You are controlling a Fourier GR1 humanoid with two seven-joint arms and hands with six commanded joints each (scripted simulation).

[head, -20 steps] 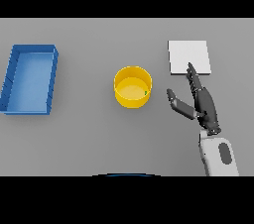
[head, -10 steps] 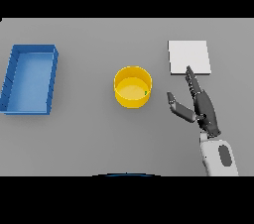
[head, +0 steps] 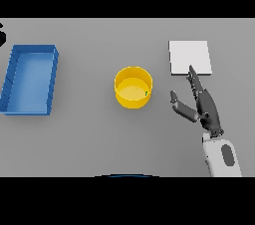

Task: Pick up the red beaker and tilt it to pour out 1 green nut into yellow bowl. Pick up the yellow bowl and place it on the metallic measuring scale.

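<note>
Right hand (head: 206, 109) nearly still, right of yellow bowl (head: 133, 87), fingers (head: 194, 80) straight, holding nothing, grey table (head: 89, 139), white scale (head: 189, 57)

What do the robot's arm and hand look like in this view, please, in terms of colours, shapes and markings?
Only the right arm shows. Its forearm is a white, rounded casing with a dark grey oval inset on its upper face. A dark grey wrist joins it to the right hand, which is dark grey to black with slim, segmented fingers and a thumb. No cables or lettering are visible. The left hand is out of view.
</note>
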